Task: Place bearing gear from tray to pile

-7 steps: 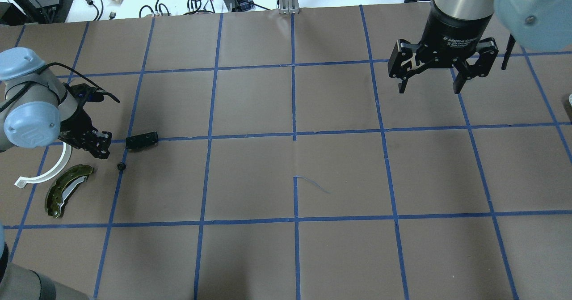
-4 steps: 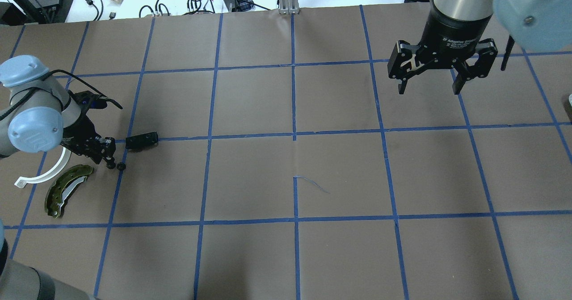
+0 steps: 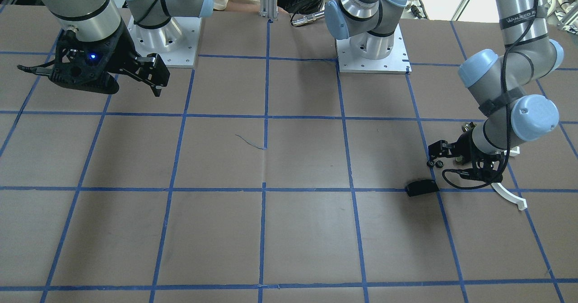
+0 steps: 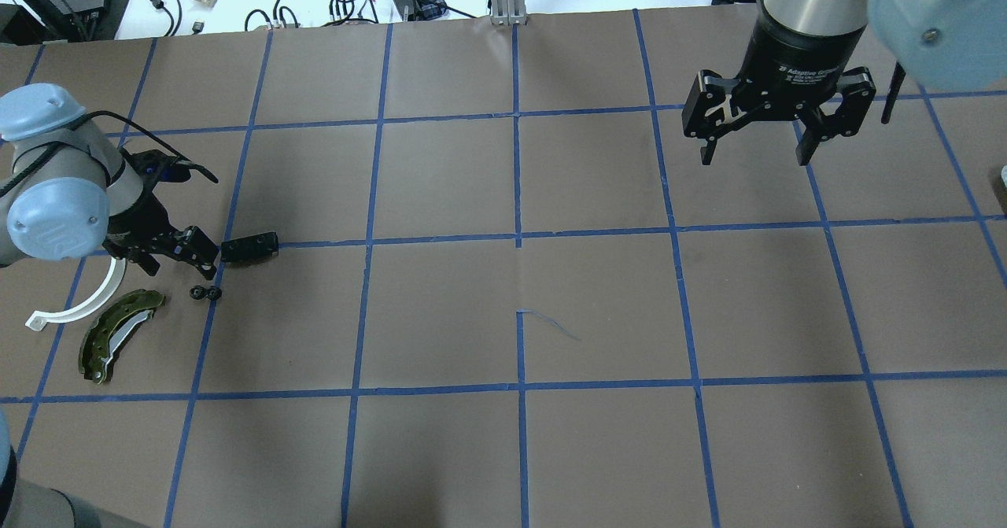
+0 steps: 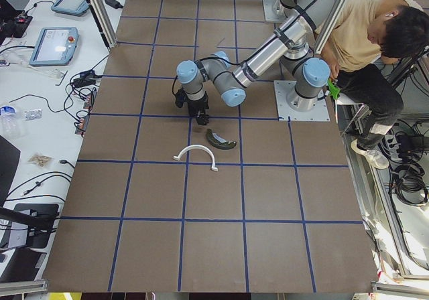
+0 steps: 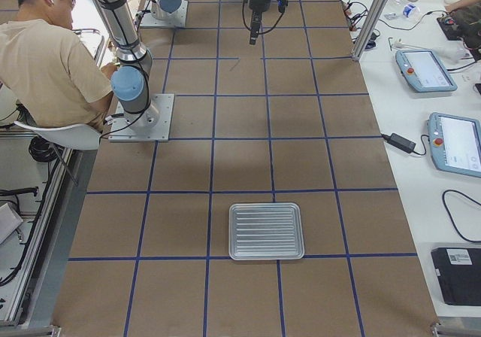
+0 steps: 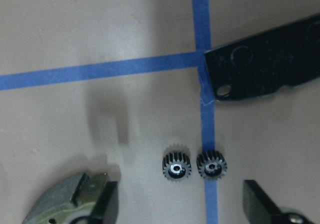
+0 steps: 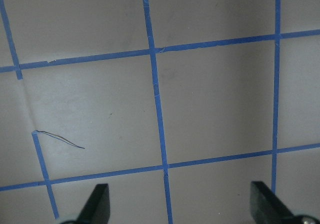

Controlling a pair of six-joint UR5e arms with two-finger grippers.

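The left gripper [image 7: 182, 205] is spread wide and holds nothing. In its wrist view two small black gears [image 7: 177, 165] lie flat on the table just ahead of the fingertips [image 7: 107, 204], within the gap between them and touching neither finger. The gears sit side by side, teeth nearly meeting; whether they touch cannot be told. One gear rests on a blue tape line [image 7: 201, 24]; the other is just beside it, toward the middle of the gap.

Beyond the gears, farther from the gripper and over toward one finger, lies the flat black pad [image 7: 265, 61], its corner on the crossing of the tape lines. At the other finger the end of the olive brake shoe [image 7: 55, 211] shows, partly hidden behind that finger.

From overhead, the gears [image 4: 204, 293] lie just beside the left gripper [image 4: 201, 259], between the pad [image 4: 249, 246] and the brake shoe [image 4: 118, 335]. The white half-ring [image 4: 79, 301] curves out from under the left arm's wrist, next to the shoe. All of these lie near one another around the gripper.

The right gripper [image 4: 755, 154] hangs with its fingers spread and nothing between them, over bare table, well apart from the gears and the rest.

The metal tray [image 6: 266, 231] lies at the right end of the table, well apart from both grippers.
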